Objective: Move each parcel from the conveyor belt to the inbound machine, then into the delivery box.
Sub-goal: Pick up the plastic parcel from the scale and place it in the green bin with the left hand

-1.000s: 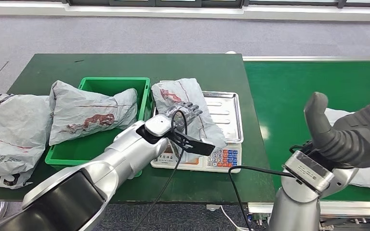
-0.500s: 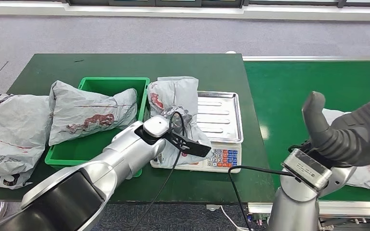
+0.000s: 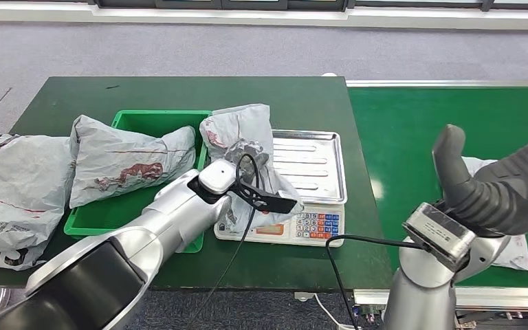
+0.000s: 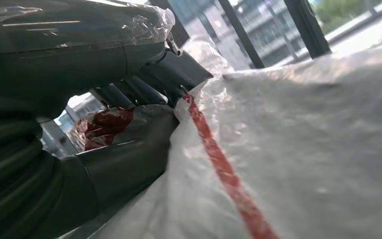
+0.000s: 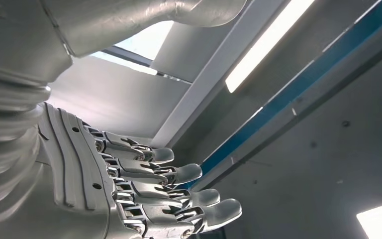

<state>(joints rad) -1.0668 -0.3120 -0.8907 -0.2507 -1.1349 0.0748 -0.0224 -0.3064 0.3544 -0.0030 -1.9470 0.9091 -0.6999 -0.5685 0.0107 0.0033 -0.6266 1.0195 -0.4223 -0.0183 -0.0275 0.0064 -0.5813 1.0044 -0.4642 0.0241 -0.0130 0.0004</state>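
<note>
My left hand [image 3: 247,155] grips a crumpled grey parcel [image 3: 242,127] with red print, held over the left edge of the scale's steel tray [image 3: 314,163], beside the green box [image 3: 152,118]. In the left wrist view the hand [image 4: 122,162] closes on the parcel's plastic [image 4: 303,149], fingers and thumb pinching a fold. Another grey parcel [image 3: 129,162] lies in the green box. My right hand [image 3: 491,189] is raised over the green conveyor belt [image 3: 440,113], empty with its thumb up. In the right wrist view its fingers [image 5: 179,174] are apart. A white parcel [image 3: 482,166] lies on the belt, partly hidden behind it.
A large grey parcel [image 3: 12,185] lies at the far left of the dark green table [image 3: 179,93]. The scale's keypad [image 3: 316,224] faces me. A black cable [image 3: 340,265] hangs off the table's front edge near my right arm.
My left hand has lifted the parcel and carried it slightly left, from the left half of the scale tray to its left edge by the green box. The right hand has barely moved.
</note>
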